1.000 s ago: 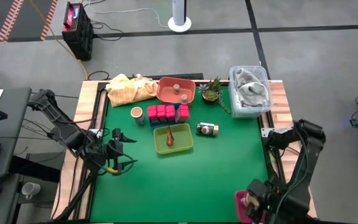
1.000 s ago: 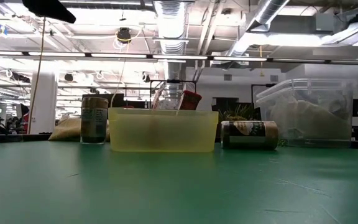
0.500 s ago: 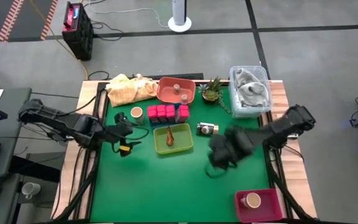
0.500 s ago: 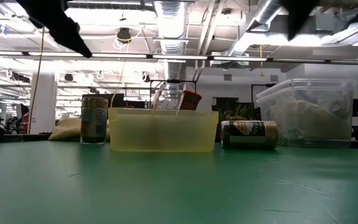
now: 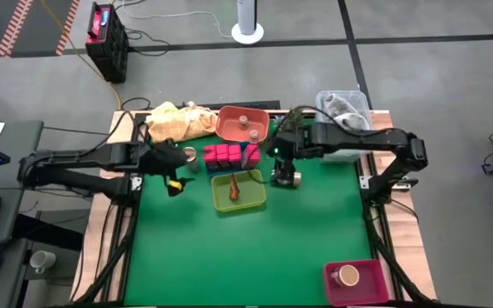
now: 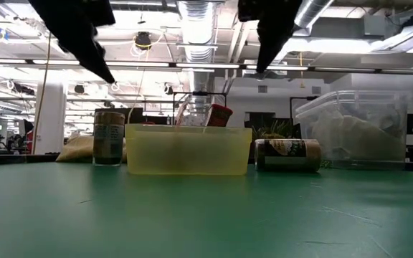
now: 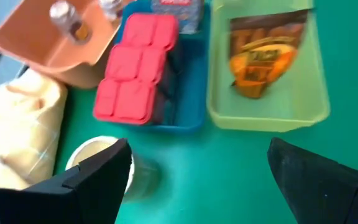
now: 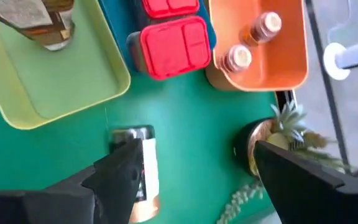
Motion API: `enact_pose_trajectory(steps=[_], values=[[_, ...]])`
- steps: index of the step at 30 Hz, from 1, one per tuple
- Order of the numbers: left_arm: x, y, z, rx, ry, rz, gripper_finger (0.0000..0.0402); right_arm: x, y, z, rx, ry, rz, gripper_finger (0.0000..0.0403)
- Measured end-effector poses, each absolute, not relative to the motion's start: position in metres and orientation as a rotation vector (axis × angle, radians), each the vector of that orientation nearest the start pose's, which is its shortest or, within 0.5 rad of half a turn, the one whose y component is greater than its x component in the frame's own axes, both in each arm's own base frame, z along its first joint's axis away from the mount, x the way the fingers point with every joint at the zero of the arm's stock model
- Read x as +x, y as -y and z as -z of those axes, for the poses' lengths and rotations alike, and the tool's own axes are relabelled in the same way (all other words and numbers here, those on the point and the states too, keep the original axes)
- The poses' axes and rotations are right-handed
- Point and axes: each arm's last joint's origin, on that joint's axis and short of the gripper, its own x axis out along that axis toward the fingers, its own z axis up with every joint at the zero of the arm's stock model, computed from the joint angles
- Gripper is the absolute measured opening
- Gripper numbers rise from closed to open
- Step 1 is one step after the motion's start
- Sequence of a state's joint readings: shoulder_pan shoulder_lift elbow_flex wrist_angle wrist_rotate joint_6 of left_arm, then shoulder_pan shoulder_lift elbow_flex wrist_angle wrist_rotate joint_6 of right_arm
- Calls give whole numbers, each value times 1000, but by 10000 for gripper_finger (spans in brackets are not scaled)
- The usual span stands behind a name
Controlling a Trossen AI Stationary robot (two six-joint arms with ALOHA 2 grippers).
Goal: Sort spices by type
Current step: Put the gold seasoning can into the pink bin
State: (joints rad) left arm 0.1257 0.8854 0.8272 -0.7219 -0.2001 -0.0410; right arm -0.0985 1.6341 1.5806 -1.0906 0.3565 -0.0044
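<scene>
The left end effector (image 5: pixel 175 174) hangs open and empty near a standing jar (image 5: pixel 188 155). The right end effector (image 5: pixel 282 162) hangs open over a jar lying down (image 8: pixel 143 177). Pink boxes (image 7: pixel 137 76) fill the blue tray (image 7: pixel 188 115). The right wrist view shows two small jars (image 8: pixel 253 40) in the orange bin (image 8: pixel 291 56).

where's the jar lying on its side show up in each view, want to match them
High view: the lying jar is right of the yellow-green tray, under the right gripper.
Low view: jar on its side, right of the tray.
Left wrist view: not in it; the tray is.
Right wrist view: jar between that arm's fingers, beside the tray.
Shared landmark: the yellow-green tray.
</scene>
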Motion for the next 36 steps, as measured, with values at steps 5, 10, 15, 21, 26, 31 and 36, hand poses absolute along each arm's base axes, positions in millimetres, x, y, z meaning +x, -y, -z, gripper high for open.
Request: enact_pose_trajectory(steps=[5,10,15,21,26,31,36], values=[[168,-64,-277,-65,-846,-399,359,326,45,-329,-146,-1102,322,333],[167,-94,-266,-115,-908,-455,359,330,35,-331,-184,-1071,280,333],[175,-108,-259,-147,-894,-414,362,331,27,-330,-197,-1070,253,333],[183,-118,-243,-157,-980,-403,369,332,20,-329,-208,-1074,203,333],[190,-123,-230,-142,-1051,-404,369,332,20,-329,-209,-1076,185,333],[193,-124,-218,-175,-1126,-392,366,332,19,-329,-236,-1081,167,333],[195,-126,-208,-198,-1195,-376,328,332,21,-329,-246,-1081,163,333]])
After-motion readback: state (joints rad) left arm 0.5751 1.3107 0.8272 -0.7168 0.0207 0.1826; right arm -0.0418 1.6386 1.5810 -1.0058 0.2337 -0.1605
